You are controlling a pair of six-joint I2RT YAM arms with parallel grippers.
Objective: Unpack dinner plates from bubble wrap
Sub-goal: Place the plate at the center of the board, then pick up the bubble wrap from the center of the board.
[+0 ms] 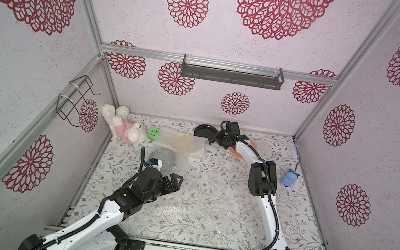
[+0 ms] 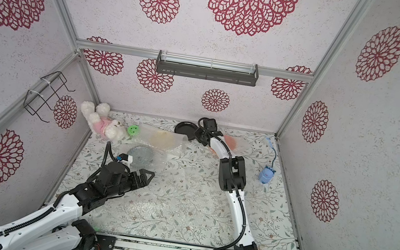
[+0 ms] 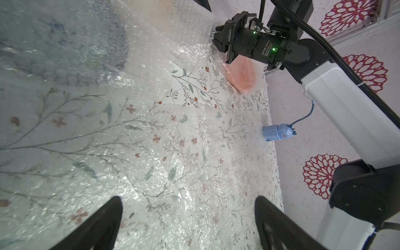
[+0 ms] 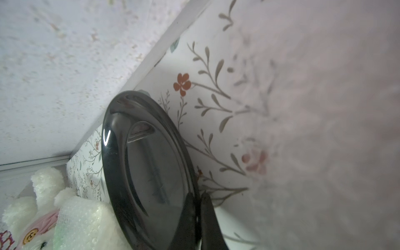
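Plainly, the right hand [image 4: 198, 198] is pinched shut on the rim of the black plate [image 4: 151, 164], which is bare and lies at the back of the desk [image 1: 307, 227], close to the back wall. The left hand [image 3: 190, 216] is spread wide and holds nothing; its fingers [image 3: 101, 225] hang over a flat sheet of bubble wrap [image 3: 173, 173], and they do not touch it. Only the right wrist view shows that grip on the rim up close, with the plush rabbit [image 4: 45, 181] beyond the plate. The left wrist view shows the orange plate [image 3: 242, 75] wrapped, just under the right hand. In both top views the blue-green plate [image 1: 162, 155] and the cream plate [image 1: 182, 139] lie under wrap, near each other, left of the black one.
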